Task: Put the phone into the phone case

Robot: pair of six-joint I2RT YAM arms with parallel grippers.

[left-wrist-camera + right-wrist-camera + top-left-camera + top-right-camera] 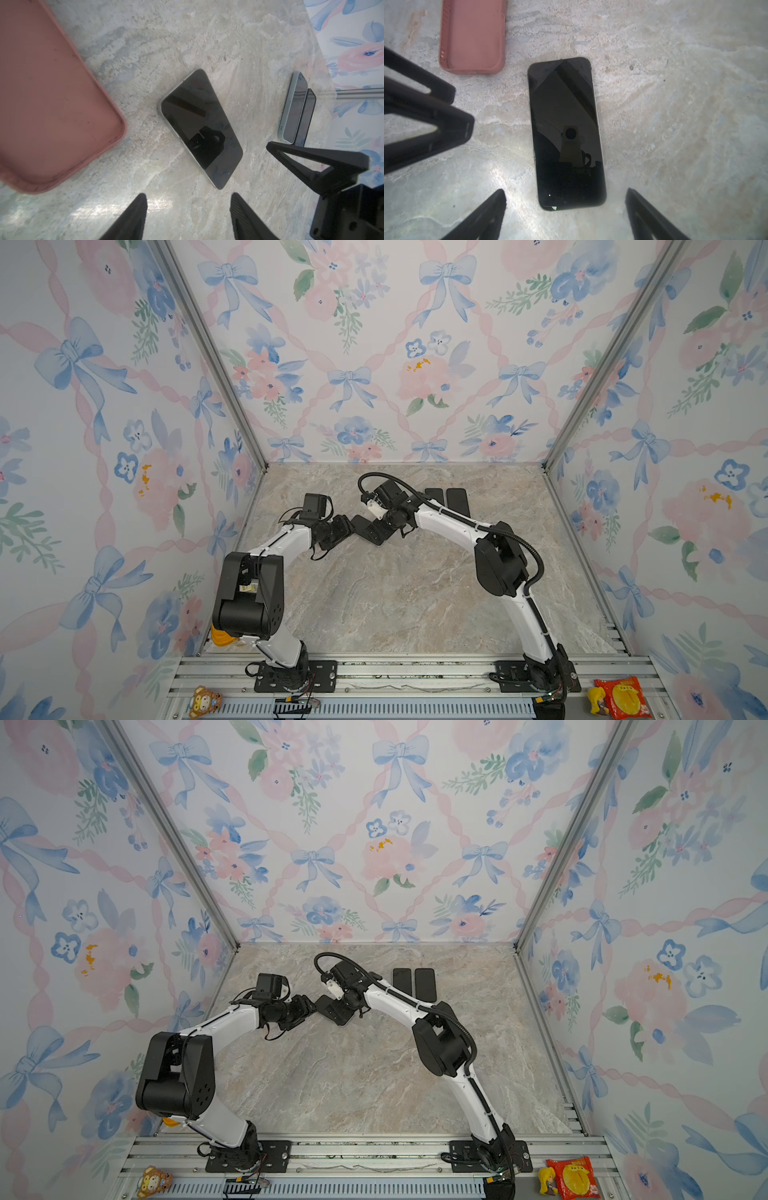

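The phone (566,133) lies flat and screen-up on the marble table (675,124), black with a pale rim. It shows again in the left wrist view as the phone (201,128). The empty pink phone case (473,35) lies open side up just beyond it, apart from it, also seen as the case (52,104). My right gripper (565,191) is open wide, hovering over the phone's near end without touching it. My left gripper (188,195) is open over bare table by the phone's corner. In both top views the grippers (347,531) (372,531) nearly meet and hide the case and part of the phone.
Two more dark phones (457,502) (402,979) lie side by side at the back right, also visible as phones (295,108). Floral walls close three sides. A toy bear (203,699) and a red packet (623,697) rest on the front rail.
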